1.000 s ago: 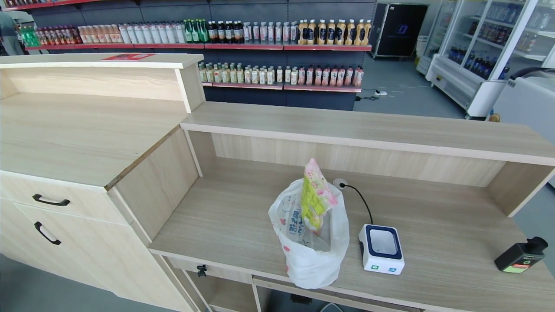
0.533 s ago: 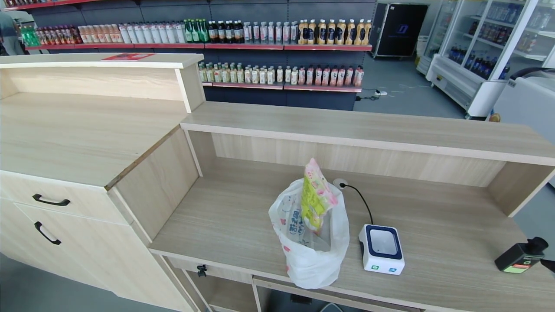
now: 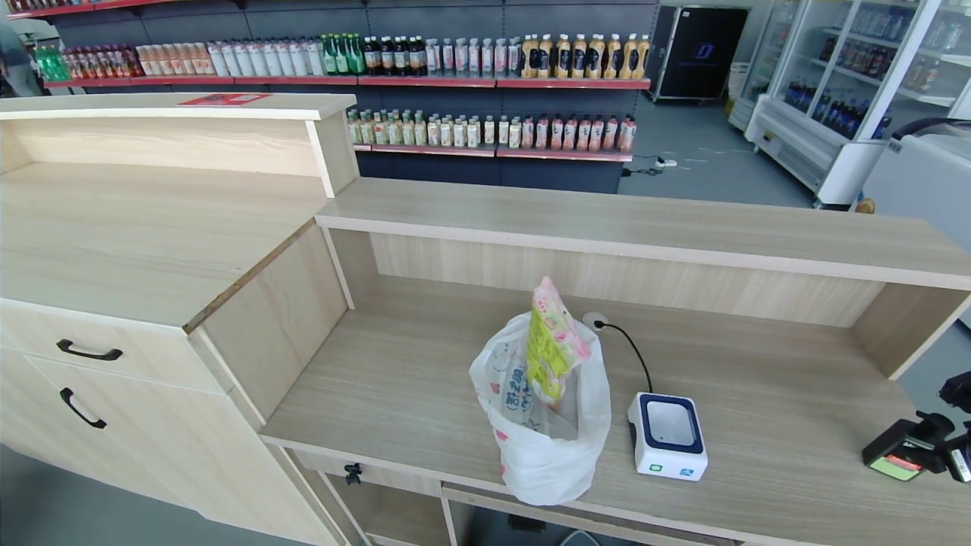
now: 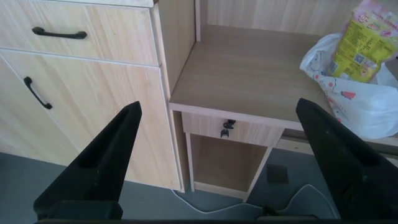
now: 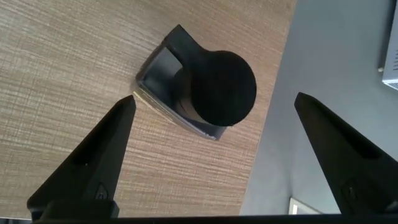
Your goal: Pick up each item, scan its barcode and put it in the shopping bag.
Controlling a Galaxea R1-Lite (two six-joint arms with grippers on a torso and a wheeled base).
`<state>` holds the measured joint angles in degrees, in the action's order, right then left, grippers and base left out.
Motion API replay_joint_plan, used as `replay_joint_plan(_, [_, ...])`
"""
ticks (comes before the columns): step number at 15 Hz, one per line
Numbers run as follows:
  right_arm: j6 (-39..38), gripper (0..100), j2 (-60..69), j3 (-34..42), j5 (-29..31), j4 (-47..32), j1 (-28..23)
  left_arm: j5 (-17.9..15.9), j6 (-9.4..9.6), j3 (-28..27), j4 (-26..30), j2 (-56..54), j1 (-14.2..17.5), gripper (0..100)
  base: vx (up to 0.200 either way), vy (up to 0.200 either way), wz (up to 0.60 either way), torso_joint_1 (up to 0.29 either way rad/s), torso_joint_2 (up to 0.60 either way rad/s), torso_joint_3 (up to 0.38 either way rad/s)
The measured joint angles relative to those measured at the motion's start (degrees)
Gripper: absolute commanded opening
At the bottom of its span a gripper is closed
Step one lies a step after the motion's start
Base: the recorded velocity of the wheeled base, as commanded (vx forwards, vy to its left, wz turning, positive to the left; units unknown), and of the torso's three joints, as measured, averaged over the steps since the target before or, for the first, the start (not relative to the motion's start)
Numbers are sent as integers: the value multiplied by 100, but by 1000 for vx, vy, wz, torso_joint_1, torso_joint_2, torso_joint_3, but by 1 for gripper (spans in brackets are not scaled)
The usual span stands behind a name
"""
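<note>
A black bottle (image 3: 903, 451) with a green and red label stands on the wooden counter (image 3: 758, 394) at its far right edge. My right gripper (image 3: 954, 428) is just beyond the bottle's cap end. In the right wrist view the right gripper (image 5: 214, 102) is open. The bottle's round black cap (image 5: 217, 87) faces it between the spread fingers and is not touched. A white shopping bag (image 3: 546, 432) stands mid-counter, holding an upright yellow and pink snack packet (image 3: 554, 341). A white scanner (image 3: 667, 436) sits to the right of the bag. My left gripper (image 4: 219, 107) hangs open and holds nothing, low in front of the counter's left end.
The counter has a raised back shelf (image 3: 645, 227) and a taller cabinet with drawers (image 3: 91, 353) on its left. A black cable (image 3: 633, 349) runs from the scanner to a hole in the counter. Bare wood lies between scanner and bottle. Drinks shelves and coolers stand behind.
My right gripper has come into the head view from the right edge, up to the bottle's cap. The bottle sits a touch further left. Bag, packet and scanner are unmoved.
</note>
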<state>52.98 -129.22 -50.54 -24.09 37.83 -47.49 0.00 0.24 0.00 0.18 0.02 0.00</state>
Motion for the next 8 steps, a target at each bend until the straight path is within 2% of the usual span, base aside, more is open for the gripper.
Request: replay_joint_plan(8, [-7,100,-250,-33,11,22,288,0,2,0,-2,0,0,100,0,0,0,0,0,0])
